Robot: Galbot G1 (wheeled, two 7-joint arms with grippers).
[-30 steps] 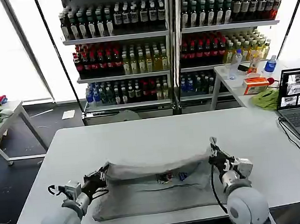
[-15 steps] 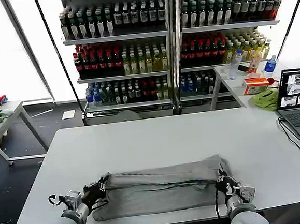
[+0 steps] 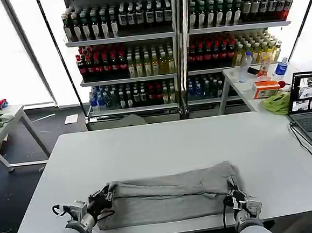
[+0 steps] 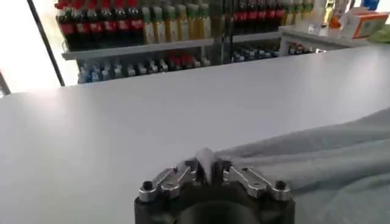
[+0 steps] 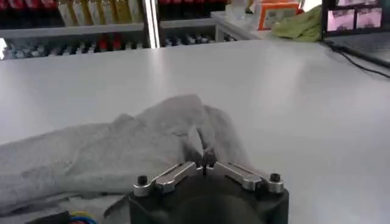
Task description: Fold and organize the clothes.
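We see one light grey shirt (image 3: 170,197) lying as a long folded band across the near part of the white desk (image 3: 163,143), stretched between our two grippers. The left gripper (image 3: 104,196) sits low at the band's left end, its fingers pinched together on a small peak of grey cloth; in the left wrist view that tuft stands up between the closed tips of the left gripper (image 4: 207,172), and the shirt (image 4: 323,164) runs off from it across the desk (image 4: 152,115) toward the other arm. The right gripper (image 3: 231,196) holds the opposite end, close to the desk's near edge. In the right wrist view the right gripper (image 5: 206,167) has its fingers clamped on a fold, with the shirt (image 5: 122,152) bunched and ridged just ahead of it and a bit of coloured print showing beside the gripper body. Beyond both grippers, the upper edge of the band is rolled over into a soft ridge, and the rest of the desk (image 5: 292,91) is bare white. Well beyond the right gripper and off to its right, a laptop (image 3: 310,107) stands open, with a bright green cloth (image 3: 277,102) lying just beside it on a second table.
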